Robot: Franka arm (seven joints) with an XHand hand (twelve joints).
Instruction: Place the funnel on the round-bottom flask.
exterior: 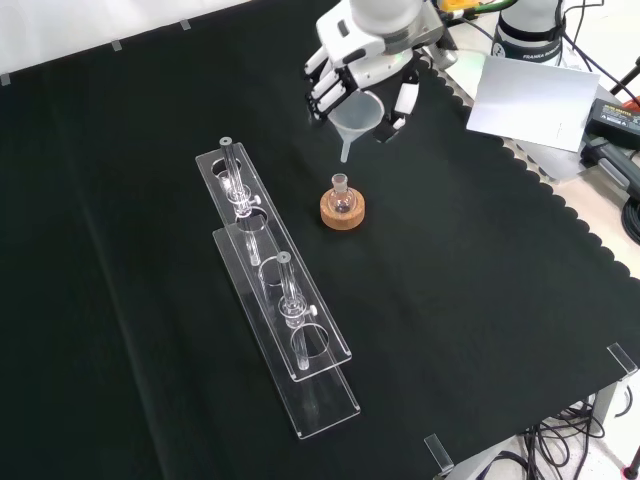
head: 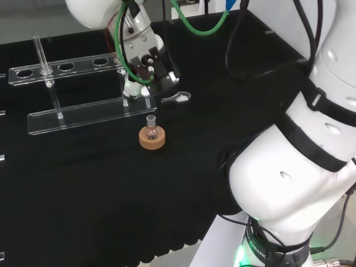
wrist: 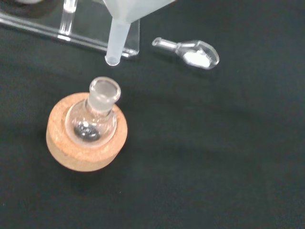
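The funnel (wrist: 118,33) stem ends just beside the round-bottom flask (wrist: 97,114) mouth; the flask sits in a cork ring (wrist: 86,143).

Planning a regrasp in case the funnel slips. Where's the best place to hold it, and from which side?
Grip the funnel by its wide cone rim from above, as the hand does now. The cone gives the fingers spread surfaces, and the narrow stem stays free, pointing down towards the round-bottom flask neck.
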